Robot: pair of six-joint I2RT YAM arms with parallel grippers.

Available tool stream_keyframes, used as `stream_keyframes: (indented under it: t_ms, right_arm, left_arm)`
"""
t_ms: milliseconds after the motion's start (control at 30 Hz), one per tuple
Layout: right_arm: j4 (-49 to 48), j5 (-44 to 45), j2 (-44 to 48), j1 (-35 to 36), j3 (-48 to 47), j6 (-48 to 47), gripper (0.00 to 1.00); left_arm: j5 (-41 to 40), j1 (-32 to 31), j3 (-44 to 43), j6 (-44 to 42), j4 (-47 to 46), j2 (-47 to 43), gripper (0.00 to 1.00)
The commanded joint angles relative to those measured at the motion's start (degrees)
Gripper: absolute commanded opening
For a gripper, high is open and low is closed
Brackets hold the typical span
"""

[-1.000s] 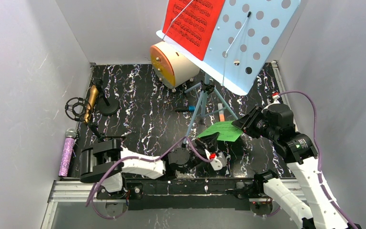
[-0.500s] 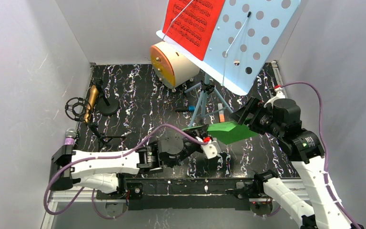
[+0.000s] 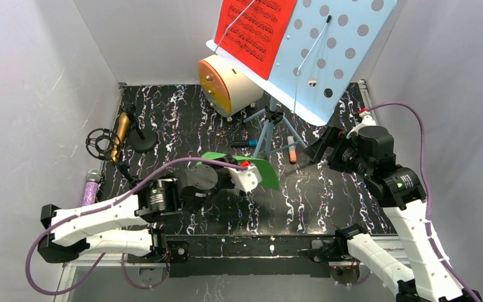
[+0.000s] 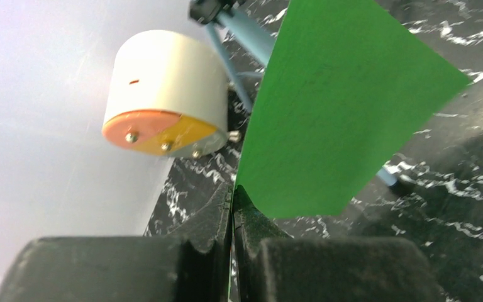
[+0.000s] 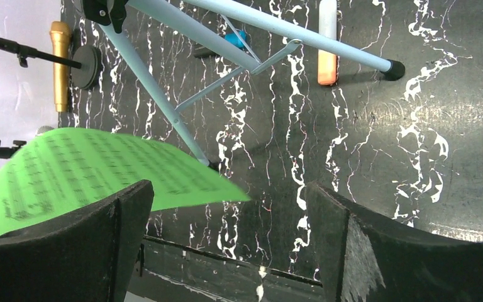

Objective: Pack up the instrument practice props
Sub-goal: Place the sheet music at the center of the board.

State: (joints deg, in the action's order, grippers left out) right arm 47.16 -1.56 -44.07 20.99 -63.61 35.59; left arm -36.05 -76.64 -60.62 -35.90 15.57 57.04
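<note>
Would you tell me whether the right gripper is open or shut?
Open: the right gripper shows its fingers wide apart, gripping nothing.

The top camera looks down on the whole table (image 3: 182,119) from above its near edge. The left wrist camera faces the cabinet (image 4: 163,82), the right one faces downward; both catch the green sheet (image 4: 339,107) and tripod legs (image 5: 289,34).

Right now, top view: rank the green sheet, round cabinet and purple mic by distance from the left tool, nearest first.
1. green sheet: pinched in the left tool, mid-scene.
2. round cabinet: at the back, beyond the tool.
3. purple mic: far left side.
</note>
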Motion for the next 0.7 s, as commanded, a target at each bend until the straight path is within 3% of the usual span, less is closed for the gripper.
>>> stream_keyframes:
  t_ms: [0, 133, 300, 400, 667]
  right_arm:
    - [-2.0, 0.5, -0.3, -0.2, 0.3, -1.4, 0.99]
    - [-2.7, 0.5, -1.0, -0.2, 1.1, -1.8, 0.99]
    - [-3.5, -1.0, -1.4, -0.2, 1.4, -2.2, 0.99]
    - [-3.6, -1.8, -1.5, -0.2, 1.9, -2.8, 0.99]
    - [-5.1, -3.9, -1.7, -0.2, 3.3, -3.9, 0.99]
  left_arm:
    - [-5.6, 3.0, -3.3, -0.3, 10.6, -4.2, 0.00]
    - [-3.7, 10.9, -1.5, -1.5, 10.8, -5.3, 0.00]
    - [7.2, 25.3, 3.4, -1.8, 5.0, -2.1, 0.00]
    - [7.2, 30.2, 5.0, -3.0, 0.0, 0.7, 0.00]
    - [16.4, 46.5, -4.7, -11.2, -6.5, 14.0, 0.00]
